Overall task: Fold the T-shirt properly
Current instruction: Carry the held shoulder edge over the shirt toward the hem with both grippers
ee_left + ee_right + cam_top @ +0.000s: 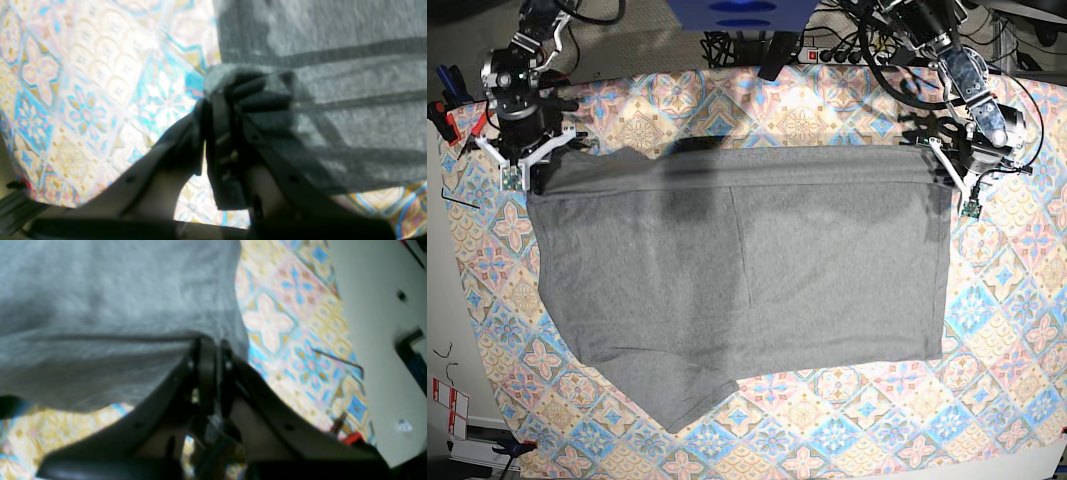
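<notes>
T-shirt (747, 270) is being folded on patterned tabletop (1007, 330); far corners are being pinched by left tool (213, 100) & right tool (210, 343). Soft, limp fabric, prob. best gripped at hems/corners.
</notes>
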You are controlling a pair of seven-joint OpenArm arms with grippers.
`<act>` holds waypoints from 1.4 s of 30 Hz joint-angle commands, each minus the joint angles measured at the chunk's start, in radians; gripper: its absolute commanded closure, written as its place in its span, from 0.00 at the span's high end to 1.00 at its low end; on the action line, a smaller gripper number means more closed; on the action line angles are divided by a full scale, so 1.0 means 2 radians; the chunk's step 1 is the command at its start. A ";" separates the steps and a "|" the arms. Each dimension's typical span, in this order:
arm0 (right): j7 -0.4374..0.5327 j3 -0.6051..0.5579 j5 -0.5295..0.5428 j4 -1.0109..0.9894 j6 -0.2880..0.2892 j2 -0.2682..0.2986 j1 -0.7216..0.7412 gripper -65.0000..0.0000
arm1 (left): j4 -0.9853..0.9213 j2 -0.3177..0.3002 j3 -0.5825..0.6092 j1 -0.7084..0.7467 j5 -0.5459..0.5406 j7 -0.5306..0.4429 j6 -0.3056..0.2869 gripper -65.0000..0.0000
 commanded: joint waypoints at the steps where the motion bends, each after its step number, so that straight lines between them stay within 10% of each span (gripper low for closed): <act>1: 0.002 0.003 0.001 0.008 -0.005 0.005 0.011 0.03 | -0.001 -0.003 0.000 -0.011 0.010 0.000 0.005 0.05; 16: -0.018 -0.040 -0.131 -0.069 0.016 0.007 0.126 0.03 | -0.086 -0.001 0.000 -0.105 0.045 0.007 0.005 0.05; 42: -0.018 -0.050 -0.132 -0.221 0.016 0.035 0.275 0.03 | -0.178 -0.002 -0.003 -0.216 0.071 0.015 0.005 0.06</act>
